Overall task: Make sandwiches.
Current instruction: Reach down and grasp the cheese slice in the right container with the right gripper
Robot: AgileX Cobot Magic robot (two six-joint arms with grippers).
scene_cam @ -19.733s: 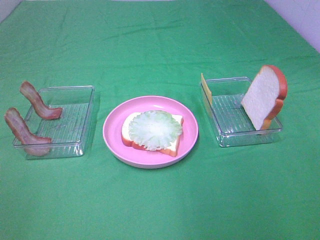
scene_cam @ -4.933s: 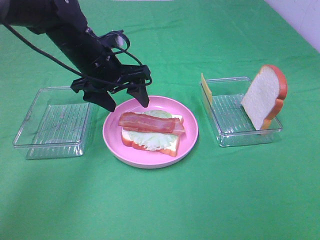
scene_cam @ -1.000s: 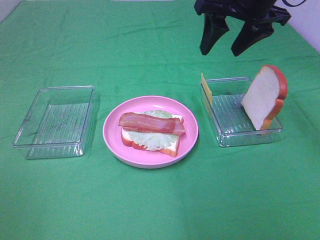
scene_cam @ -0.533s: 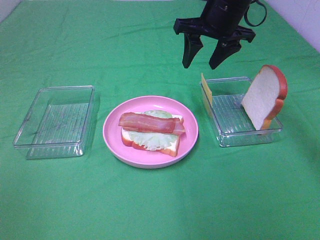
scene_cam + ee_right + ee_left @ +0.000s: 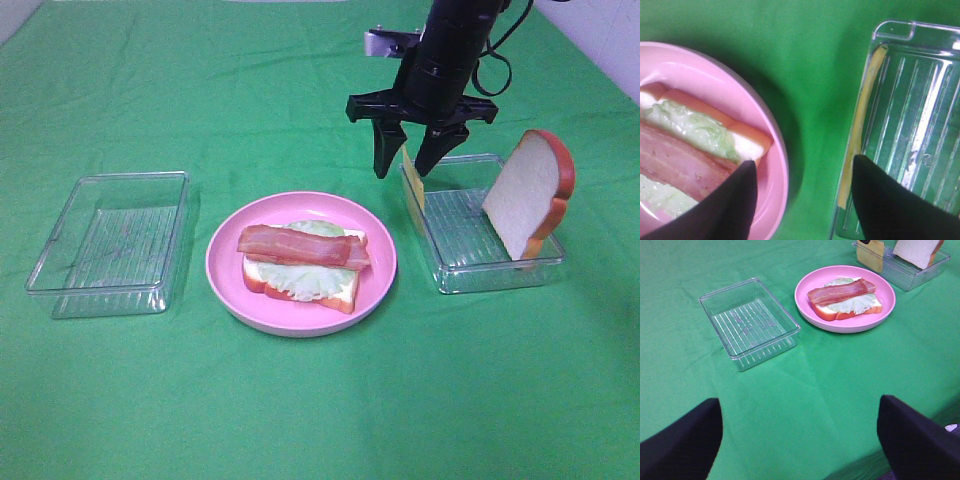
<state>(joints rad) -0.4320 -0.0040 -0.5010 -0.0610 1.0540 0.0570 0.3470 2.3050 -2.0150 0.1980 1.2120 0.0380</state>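
Just right of the pink plate (image 5: 222,268), the right claw (image 5: 408,166) hangs with jaws spread, straddling the upright cheese slice (image 5: 413,182) at the plate-side wall of the clear tray (image 5: 500,274), no pinch yet. A bread slice (image 5: 528,195) leans at that tray's end farthest from the plate. On the plate sits the bread-lettuce-bacon stack (image 5: 303,262). Well back from it, the left claw (image 5: 800,440) gapes wide.

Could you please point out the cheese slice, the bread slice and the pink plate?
cheese slice (image 5: 413,185), high view, yellow face.
bread slice (image 5: 522,195), high view, white face.
pink plate (image 5: 224,264), high view, left rim.
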